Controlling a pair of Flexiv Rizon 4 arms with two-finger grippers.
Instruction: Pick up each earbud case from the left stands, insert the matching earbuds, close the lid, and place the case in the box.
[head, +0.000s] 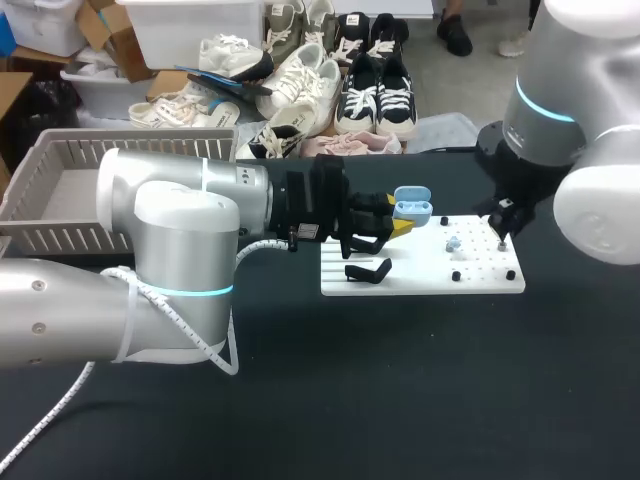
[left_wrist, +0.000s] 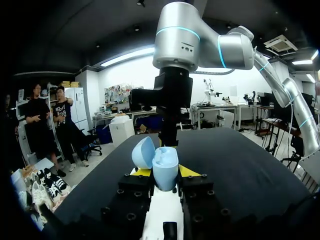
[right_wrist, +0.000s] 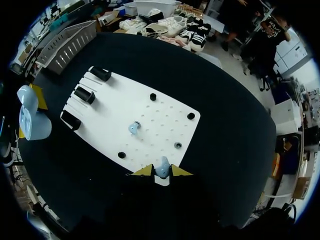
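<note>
- The left gripper (left_wrist: 165, 171) pinches the open blue case (left_wrist: 165, 162), held above the white board (right_wrist: 160, 112).
- The right gripper (right_wrist: 161, 171) pinches one earbud (right_wrist: 162, 174) at the board's edge; a second earbud (right_wrist: 133, 128) sits mid-board.
- Step in hand looks like loading earbuds. Next, the pinched earbud needs carrying to the case and lining up with its socket.

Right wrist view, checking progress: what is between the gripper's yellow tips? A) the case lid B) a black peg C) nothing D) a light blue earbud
D: a light blue earbud sits pinched between the yellow tips of the right gripper, over the edge of the white board.
</note>
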